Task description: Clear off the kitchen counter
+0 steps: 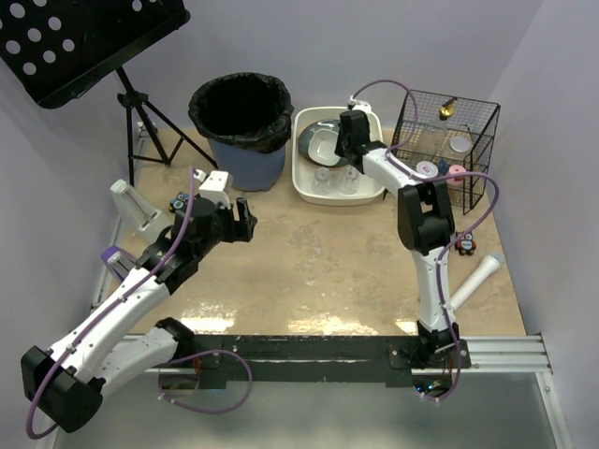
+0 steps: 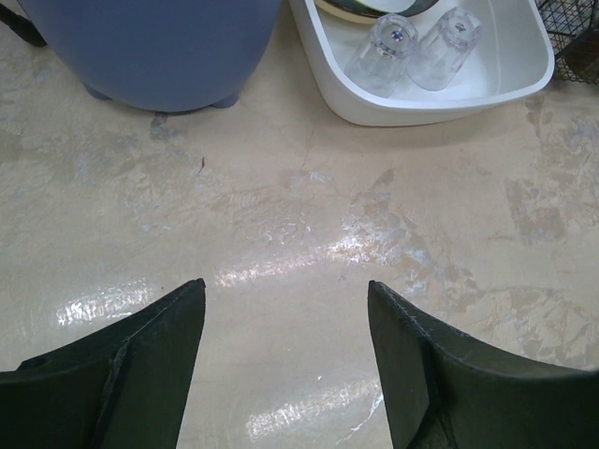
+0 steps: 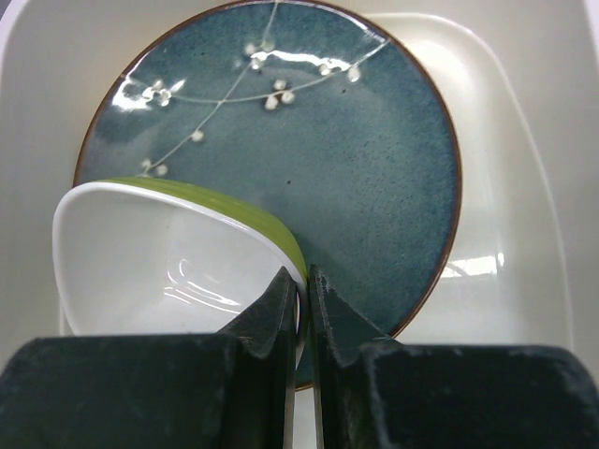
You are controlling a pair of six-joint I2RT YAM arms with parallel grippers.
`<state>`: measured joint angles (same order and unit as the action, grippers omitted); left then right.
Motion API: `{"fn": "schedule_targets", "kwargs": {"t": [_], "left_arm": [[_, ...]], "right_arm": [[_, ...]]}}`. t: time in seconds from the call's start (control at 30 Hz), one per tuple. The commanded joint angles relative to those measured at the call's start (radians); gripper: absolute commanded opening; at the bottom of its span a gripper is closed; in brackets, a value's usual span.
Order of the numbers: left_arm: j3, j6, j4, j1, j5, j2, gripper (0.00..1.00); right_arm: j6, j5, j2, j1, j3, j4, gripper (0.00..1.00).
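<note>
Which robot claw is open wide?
The left claw, over the bare kitchen counter: its two fingers stand far apart. The right claw, over the white tub, is pinched shut on the green bowl's rim.

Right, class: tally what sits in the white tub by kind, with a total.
blue plate: 1
green-and-white bowl: 1
clear glasses: 2
Total: 4
</note>
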<state>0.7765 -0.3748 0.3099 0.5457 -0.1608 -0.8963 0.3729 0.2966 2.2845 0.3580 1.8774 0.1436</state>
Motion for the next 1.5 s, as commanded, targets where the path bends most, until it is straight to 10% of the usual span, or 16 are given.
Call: {"fn": "schedule_targets", "kwargs": {"t": [0.0, 0.5, 0.8, 1.47], "left_arm": [[-0.005, -0.006, -0.011, -0.001, -0.005, 0.002, 0.74], [-0.005, -0.013, -0.046, -0.001, 0.041, -0.044, 0.74], [-0.008, -0.012, -0.048, -0.001, 0.038, -0.035, 0.74], [-0.013, -0.021, -0.074, -0.004, 0.029, -0.052, 0.77]], "right_arm": [[0.003, 0.003, -0.017, -0.03, 0.042, -0.076, 0.0], [-0.026, -0.028, 0.086, -0.05, 0.131, -0.024, 0.11], [-0.034, -0.037, 0.086, -0.054, 0.138, -0.022, 0.59], [-0.042, -0.12, -0.341, -0.054, -0.185, -0.188, 0.74]]}}
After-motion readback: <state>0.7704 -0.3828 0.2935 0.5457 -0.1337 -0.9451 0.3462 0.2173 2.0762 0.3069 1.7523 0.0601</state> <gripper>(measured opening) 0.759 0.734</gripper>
